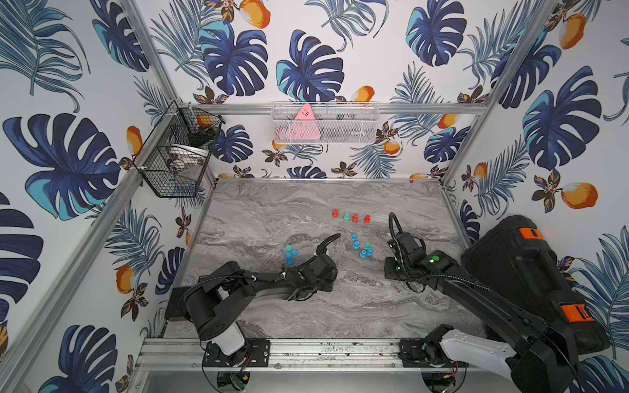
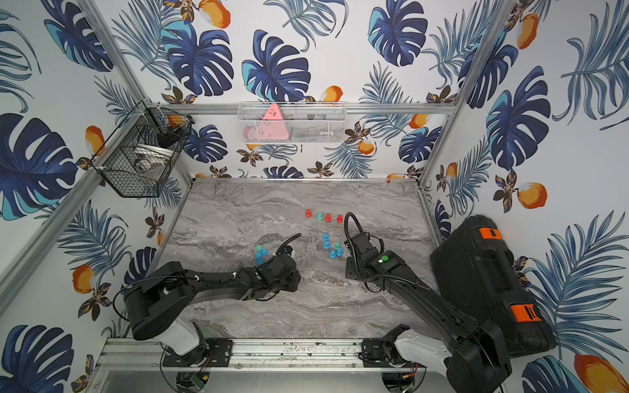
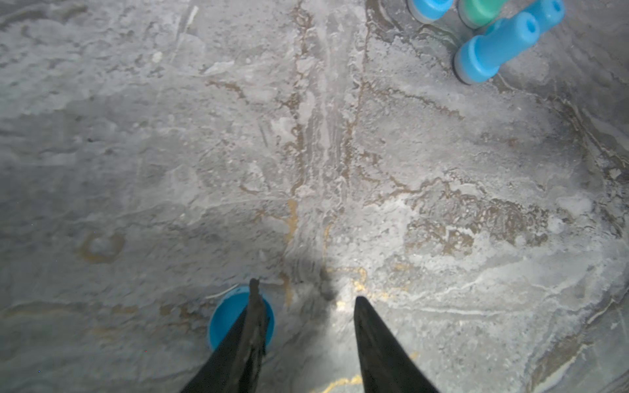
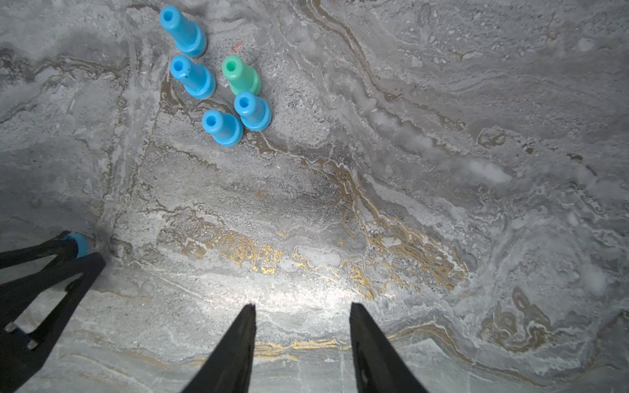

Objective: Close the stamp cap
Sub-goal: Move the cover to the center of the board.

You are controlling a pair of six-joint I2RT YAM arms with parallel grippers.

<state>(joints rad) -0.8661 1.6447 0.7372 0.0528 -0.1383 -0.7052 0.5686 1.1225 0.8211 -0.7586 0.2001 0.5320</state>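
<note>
left pincer (image 3: 306, 289): fingers spread, only bare table (image 3: 136, 136) in the gap, nothing pinched between them. one finger (image 3: 253, 323) lies across a blue cap (image 3: 224, 316), a round piece low on the marble and partly hidden by that finger. we can't tell if the finger touches it or just hangs over it. in the right wrist view we see the same blue cap at that pincer's tip, down by the table. in both top views it is hidden under the left wrist.

right pincer (image 4: 303, 304): spread too and empty, over bare marble, apart from the left one.

between the arms, nearer the right one, we mark four blue stamps (image 4: 223, 127) and one green stamp (image 4: 241, 75), all upright and bunched close. two of the blue ones stand just beside each other.

further back we mark the back row (image 1: 355, 217): three red and one green, upright and spaced apart.

by the left arm we mark a small pile (image 1: 290, 254) of blue and teal pieces, too small to tell caps from stamps.

a black case (image 1: 517, 272) sits at the table's right edge, behind the right arm.
</note>
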